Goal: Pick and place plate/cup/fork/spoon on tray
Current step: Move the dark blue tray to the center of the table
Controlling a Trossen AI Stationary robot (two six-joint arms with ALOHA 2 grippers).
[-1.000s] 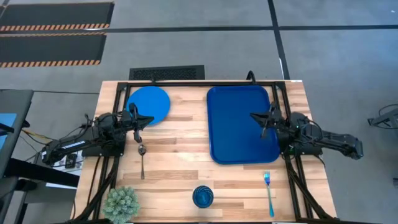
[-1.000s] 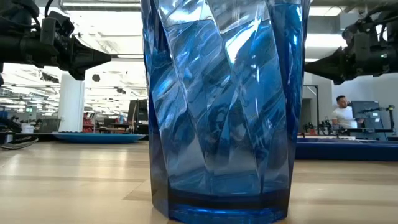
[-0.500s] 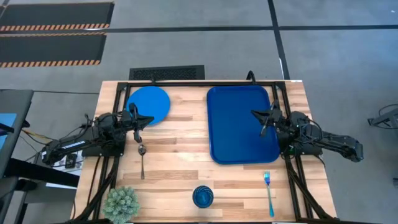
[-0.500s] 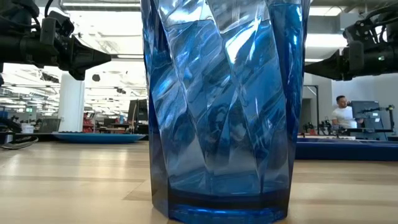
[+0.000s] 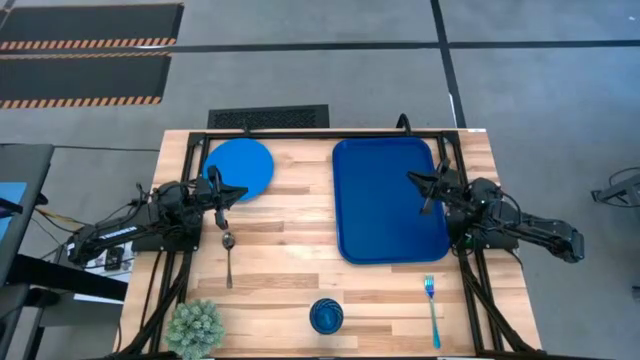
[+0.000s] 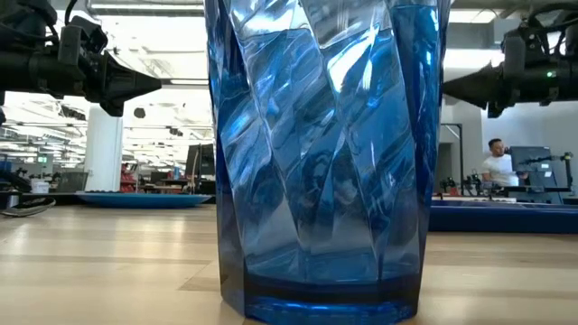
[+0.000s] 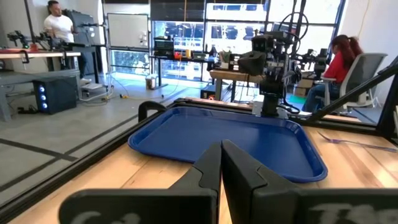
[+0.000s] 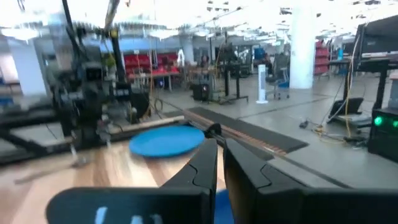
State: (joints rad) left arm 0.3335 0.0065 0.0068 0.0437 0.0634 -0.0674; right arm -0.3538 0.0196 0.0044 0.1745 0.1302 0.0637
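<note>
Your right gripper [image 5: 428, 190] hovers above the tray [image 5: 385, 215], slightly open and empty; your left gripper [image 5: 222, 204], clenched, waits beside the plate [image 5: 240, 166].

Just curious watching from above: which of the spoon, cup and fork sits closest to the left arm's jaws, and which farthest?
Measured from the left gripper:
1. The spoon, just below it on the table's left.
2. The cup, at the near edge, middle.
3. The fork, far right, near edge.

A large open workshop with a grey concrete floor [image 5: 330, 70] marked by dark lines and black mats [image 5: 85, 50] edged in orange stripes. Bright ceiling lights [image 6: 172, 41], a white column [image 6: 102, 149], tall windows [image 7: 186, 31], workbenches and office chairs [image 7: 364, 71]. One person sits and another stands at distant workstations.
</note>
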